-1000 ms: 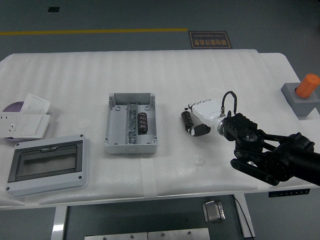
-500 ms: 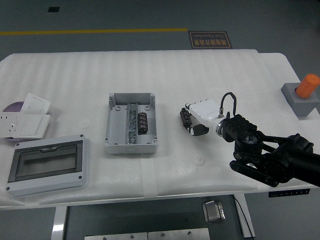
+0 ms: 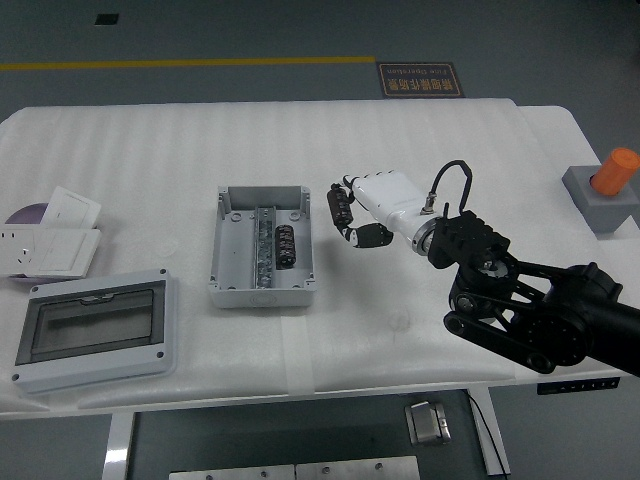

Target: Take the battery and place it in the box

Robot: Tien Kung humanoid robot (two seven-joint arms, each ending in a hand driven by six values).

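Single head view, set high on the robot's side, looking forward and down over the whole white worktop (image 3: pixel 400 140) to the floor beyond.

A dark floor sign (image 3: pixel 421 79) beyond the table's far edge carries orange characters, seen upside down from this view and too small to read; nothing else in view, neither the box (image 3: pixel 261 245), the switch plates (image 3: pixel 50 235) nor the grey enclosure (image 3: pixel 95 331), shows legible print
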